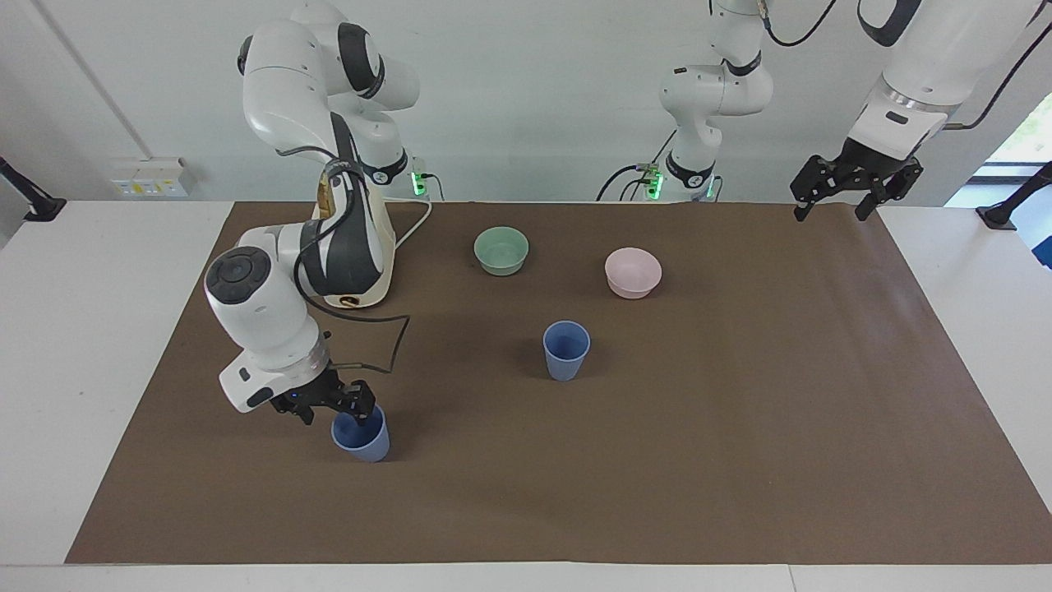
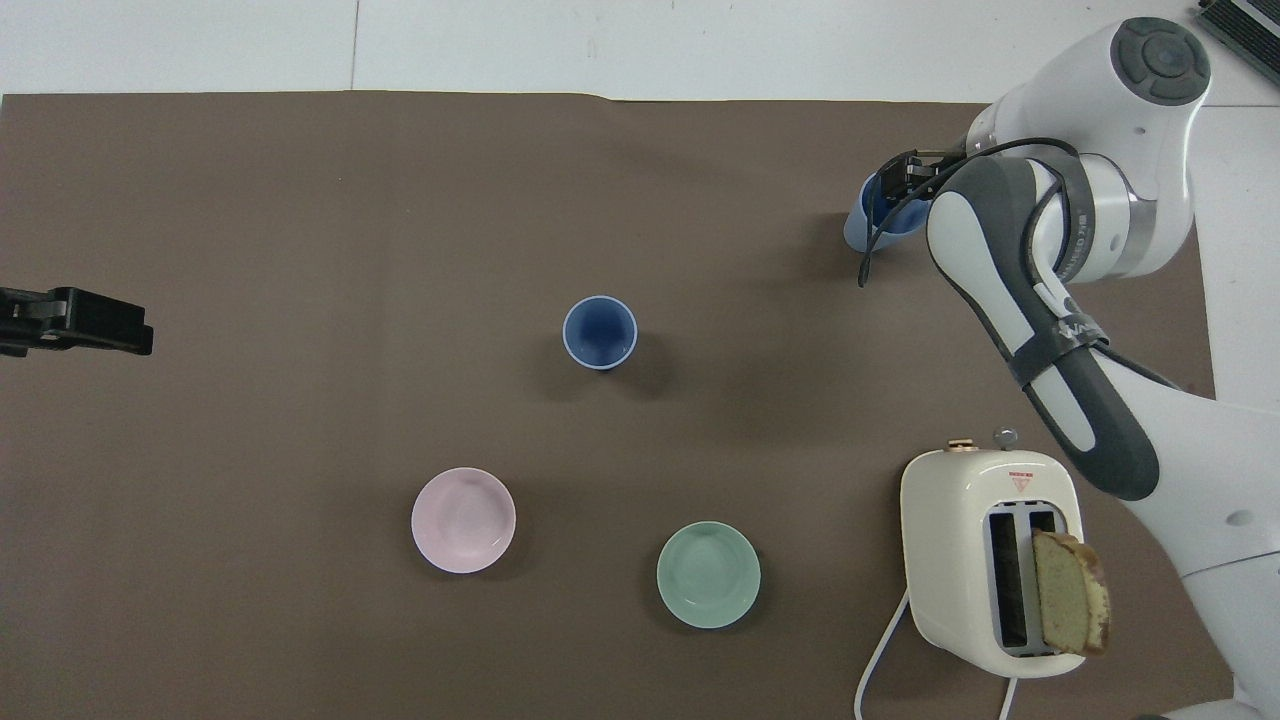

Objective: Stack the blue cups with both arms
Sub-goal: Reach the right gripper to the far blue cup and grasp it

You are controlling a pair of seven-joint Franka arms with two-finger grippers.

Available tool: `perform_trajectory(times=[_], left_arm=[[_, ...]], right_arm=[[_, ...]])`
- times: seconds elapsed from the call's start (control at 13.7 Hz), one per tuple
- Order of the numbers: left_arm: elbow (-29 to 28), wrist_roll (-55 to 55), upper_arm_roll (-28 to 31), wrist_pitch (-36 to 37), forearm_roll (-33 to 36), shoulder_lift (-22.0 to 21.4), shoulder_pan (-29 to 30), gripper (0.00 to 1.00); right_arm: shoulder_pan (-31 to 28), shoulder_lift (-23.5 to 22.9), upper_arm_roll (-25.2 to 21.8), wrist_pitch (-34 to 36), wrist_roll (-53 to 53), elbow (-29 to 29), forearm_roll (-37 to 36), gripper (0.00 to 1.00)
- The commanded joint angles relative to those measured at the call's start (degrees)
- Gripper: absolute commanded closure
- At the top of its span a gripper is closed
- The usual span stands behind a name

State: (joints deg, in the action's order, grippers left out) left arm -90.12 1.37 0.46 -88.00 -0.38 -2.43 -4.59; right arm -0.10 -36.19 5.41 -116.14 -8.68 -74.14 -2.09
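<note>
One blue cup [image 1: 366,446] stands upright toward the right arm's end of the table, farther from the robots than the toaster; it also shows in the overhead view [image 2: 860,228]. My right gripper [image 1: 335,413] is open and low at this cup's rim, with one finger [image 1: 360,404] in its mouth and the other outside toward the right arm's end of the table; the overhead view shows the gripper [image 2: 897,185] too. The second blue cup [image 1: 566,349] stands upright mid-table [image 2: 599,332]. My left gripper [image 1: 855,193] waits open in the air over the mat's edge [image 2: 75,320].
A mint-green bowl [image 1: 501,250] and a pink bowl [image 1: 633,272] sit nearer to the robots than the middle cup. A cream toaster [image 2: 985,560] with a bread slice [image 2: 1070,595] stands near the right arm's base. A brown mat [image 1: 740,427] covers the table.
</note>
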Motion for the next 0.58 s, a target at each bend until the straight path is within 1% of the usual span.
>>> perform_trajectory(times=[0.0, 0.15, 0.44, 0.51], left_arm=[[0.47, -0.49, -0.11, 0.99, -0.77, -0.03, 0.63, 0.00], [0.47, -0.49, -0.11, 0.99, -0.77, -0.03, 0.63, 0.00], [0.47, -0.49, -0.11, 0.99, -0.77, -0.03, 0.63, 0.00], [0.47, -0.49, -0.11, 0.99, -0.77, -0.03, 0.63, 0.00]], right_arm=[[0.01, 0.42, 0.13, -2.25, 1.03, -2.58, -0.99, 0.20], [-0.17, 0.42, 0.13, -2.34, 1.12, -2.68, -1.86, 0.31], [-0.08, 0.42, 0.13, -2.60, 0.77, -2.85, -2.04, 0.71], [-0.08, 0.42, 0.13, -2.69, 0.51, -2.85, -2.04, 0.84]])
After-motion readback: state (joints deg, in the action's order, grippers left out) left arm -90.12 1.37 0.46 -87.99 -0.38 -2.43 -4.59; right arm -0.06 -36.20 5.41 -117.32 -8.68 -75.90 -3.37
